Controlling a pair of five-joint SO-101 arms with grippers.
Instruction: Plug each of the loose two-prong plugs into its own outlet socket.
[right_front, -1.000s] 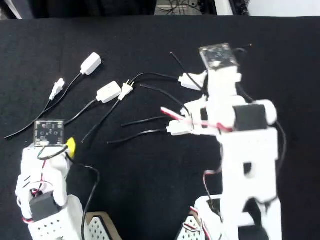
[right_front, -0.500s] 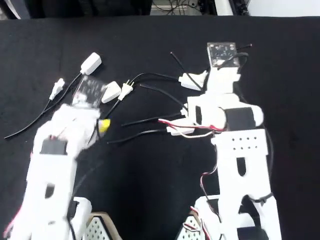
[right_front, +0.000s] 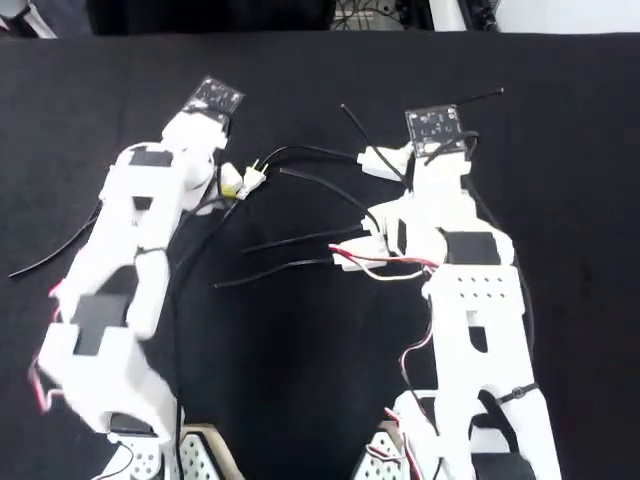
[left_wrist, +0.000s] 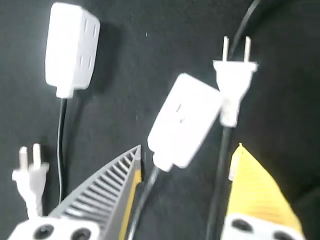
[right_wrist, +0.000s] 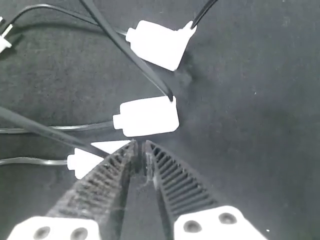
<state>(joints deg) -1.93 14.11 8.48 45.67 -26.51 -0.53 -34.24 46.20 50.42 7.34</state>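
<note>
Hovering above socket (left_wrist: 185, 120), left fingers (left_wrist: 107, 186) spread

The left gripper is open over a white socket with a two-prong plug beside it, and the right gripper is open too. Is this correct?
One part is wrong: the right gripper is shut, as the right wrist view shows. The left gripper is open over the white socket, the two-prong plug beside it.
</note>
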